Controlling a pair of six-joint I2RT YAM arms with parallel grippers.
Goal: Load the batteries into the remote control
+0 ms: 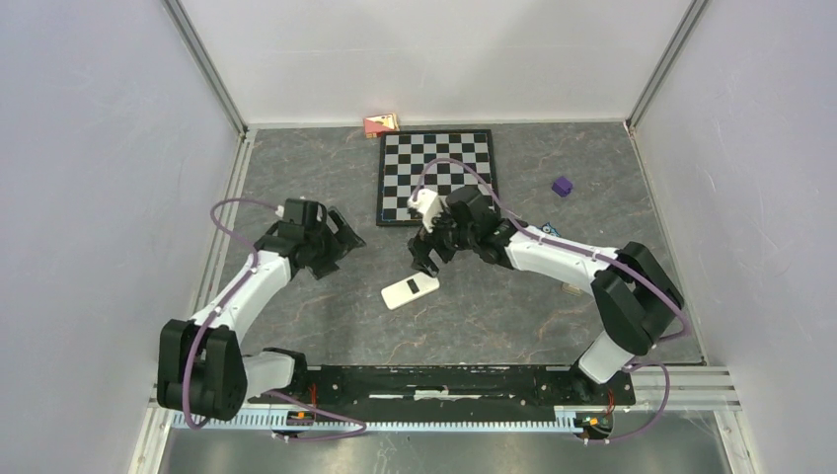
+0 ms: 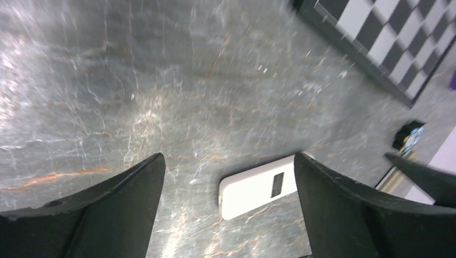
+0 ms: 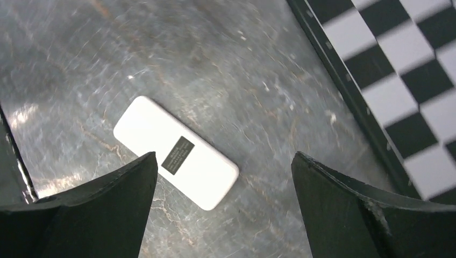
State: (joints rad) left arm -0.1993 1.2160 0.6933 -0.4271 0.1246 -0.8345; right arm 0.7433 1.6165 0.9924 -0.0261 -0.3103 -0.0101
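Step in hand: seizing the remote (image 3: 176, 159).
My right claw (image 3: 224, 156) hangs released above it, left claw (image 2: 229, 156) released beside it; next, lower and clench its sides.

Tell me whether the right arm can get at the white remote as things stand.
Probably yes. The right gripper is open and poised close to the remote, which lies flat on the table, framed by the open jaws in the wrist view. Nothing sits between them, and the chessboard is off to the side.

White plastic arm shells (image 1: 553, 255) joined black joint housings (image 1: 202, 365); purple cables (image 1: 237, 201) looped alongside; the right gripper (image 3: 225, 158) had black wedge fingers (image 3: 349, 209).
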